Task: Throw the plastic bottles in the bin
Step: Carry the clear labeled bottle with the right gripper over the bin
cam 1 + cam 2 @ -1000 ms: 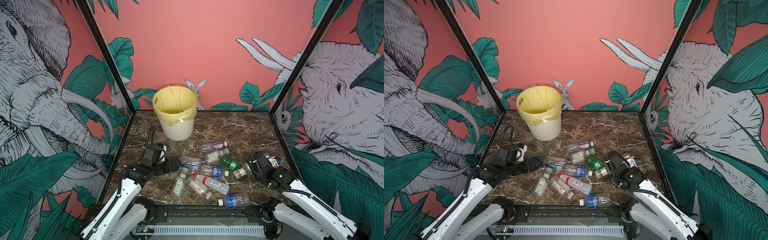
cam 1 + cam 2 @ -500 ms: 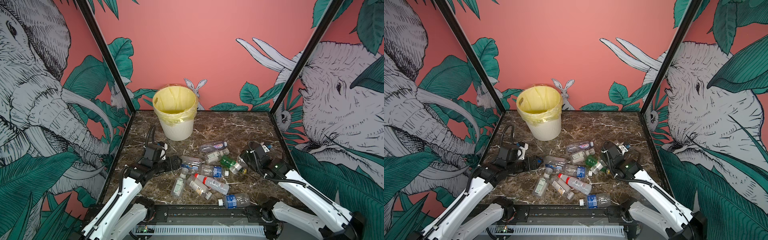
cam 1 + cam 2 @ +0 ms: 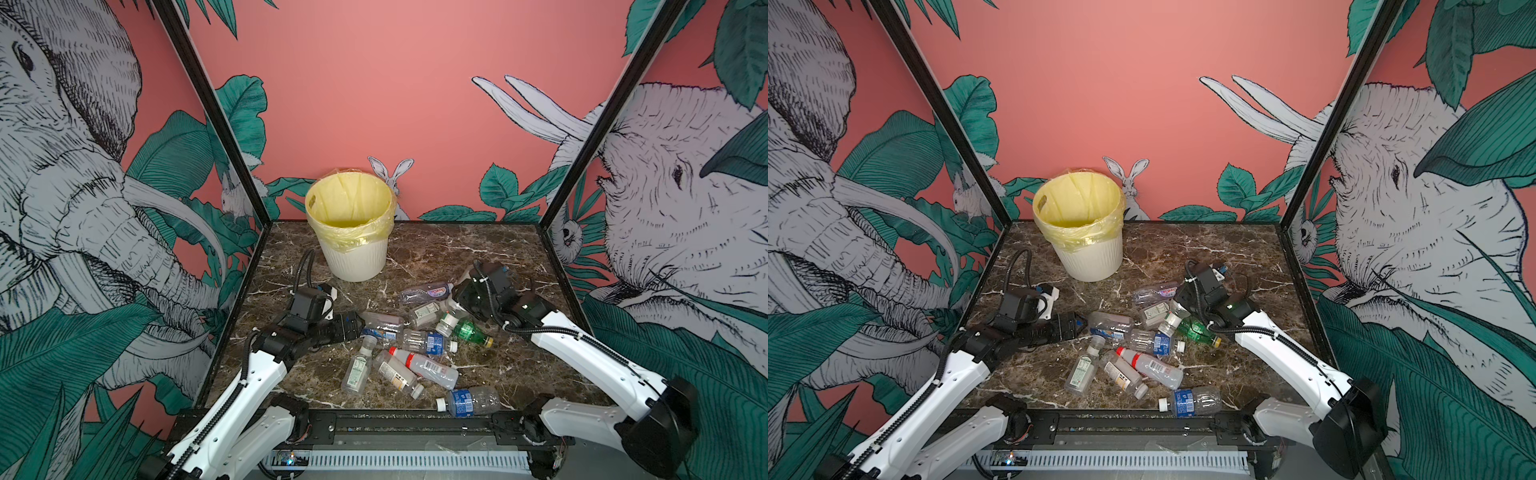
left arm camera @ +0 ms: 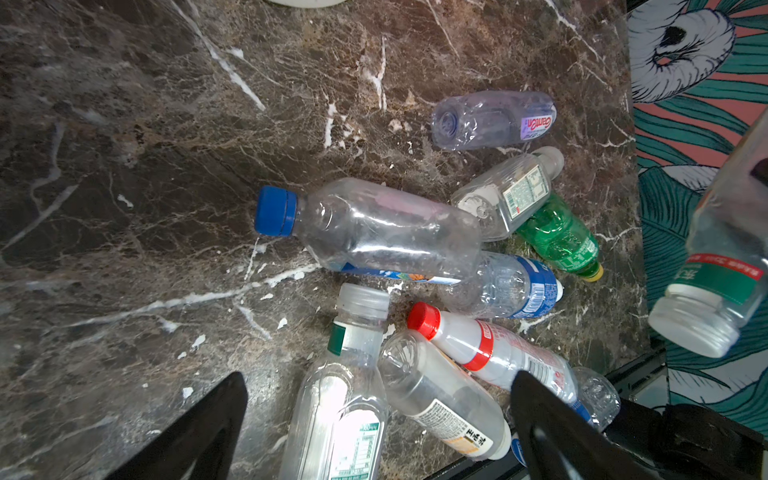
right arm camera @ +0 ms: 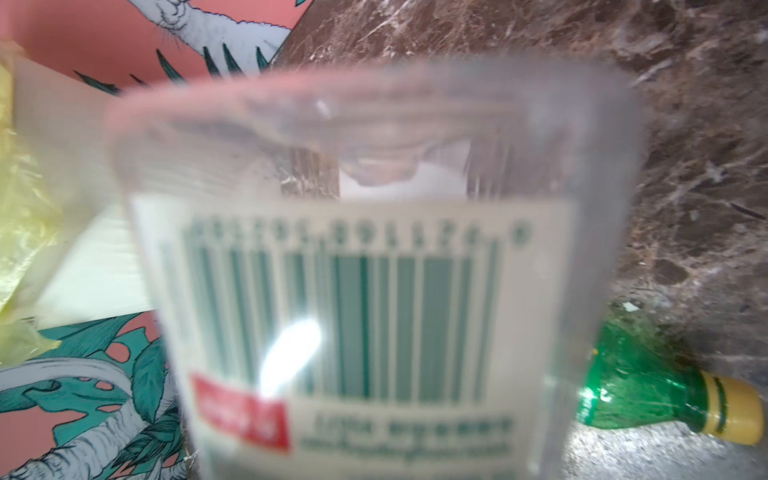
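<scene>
Nearest the camera, a blue-labelled bottle (image 3: pixel 467 401) lies on its side at the front edge of the marble counter (image 3: pixel 478 249), its white cap toward the left arm's side. Behind it the other plastic bottles (image 3: pixel 424 365) sprawl in a loose heap mid-counter, all on their sides, with long axes running every which way. A green bottle (image 3: pixel 469 332) points its yellow cap to the front right. The left gripper (image 4: pixel 378 376) hovers low at the heap's left edge, fingers (image 4: pixel 208 428) spread wide and holding nothing. It faces a clear blue-capped bottle (image 4: pixel 374 228) whose long axis runs across the counter, cap toward that gripper. On the heap's right, the right gripper (image 3: pixel 457 303) has its fingers pinching a white-capped bottle (image 4: pixel 723 257) by the body. That bottle is tilted with the cap end lowest and appears lifted off the heap. At the back, left of centre, the bin (image 3: pixel 353 257) stands upright with its yellow liner, well apart from the heap; no bottle shows inside. The bottles look empty and thin-walled, some dented, so they are likely feather-light, springy under a squeeze, slick and quick to roll. The best hold is probably across the mid-body, at right angles to the long axis, squeezed gently so the shell does not squirt free.
</scene>
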Controlling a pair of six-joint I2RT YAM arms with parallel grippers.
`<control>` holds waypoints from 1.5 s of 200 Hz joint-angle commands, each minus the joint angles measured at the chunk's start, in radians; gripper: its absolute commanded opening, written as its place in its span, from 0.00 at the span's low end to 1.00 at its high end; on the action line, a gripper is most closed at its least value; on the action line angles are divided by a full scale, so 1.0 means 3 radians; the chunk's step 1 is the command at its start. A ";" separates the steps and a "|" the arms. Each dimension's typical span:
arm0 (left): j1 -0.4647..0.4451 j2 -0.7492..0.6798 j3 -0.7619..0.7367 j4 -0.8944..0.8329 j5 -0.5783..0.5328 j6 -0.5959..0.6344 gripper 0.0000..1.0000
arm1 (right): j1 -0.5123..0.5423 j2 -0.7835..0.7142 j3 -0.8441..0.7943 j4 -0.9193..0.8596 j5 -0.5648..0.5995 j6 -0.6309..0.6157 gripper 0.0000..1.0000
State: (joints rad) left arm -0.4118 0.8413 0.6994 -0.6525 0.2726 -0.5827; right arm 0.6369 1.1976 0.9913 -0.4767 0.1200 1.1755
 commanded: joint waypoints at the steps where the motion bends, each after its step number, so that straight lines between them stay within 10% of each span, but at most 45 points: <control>1: -0.0003 -0.0076 -0.0137 0.0106 0.0021 -0.0147 0.99 | 0.0025 0.0078 0.0075 0.0323 -0.0219 -0.0239 0.40; 237: -0.0003 -0.0129 0.0021 -0.0013 -0.0235 -0.0333 0.99 | 0.0290 0.1297 0.1371 0.2213 -0.1040 -0.0655 0.39; 300: -0.0003 -0.0137 -0.0014 -0.0044 -0.0236 -0.0283 0.99 | 0.0290 0.0914 0.0832 0.2621 -0.1047 -0.0835 0.39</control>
State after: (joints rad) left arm -0.4118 0.8112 0.6876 -0.6449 0.2180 -0.6842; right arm 0.7197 1.5566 1.3075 0.2199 -0.1955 0.9771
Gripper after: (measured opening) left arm 0.994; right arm 0.508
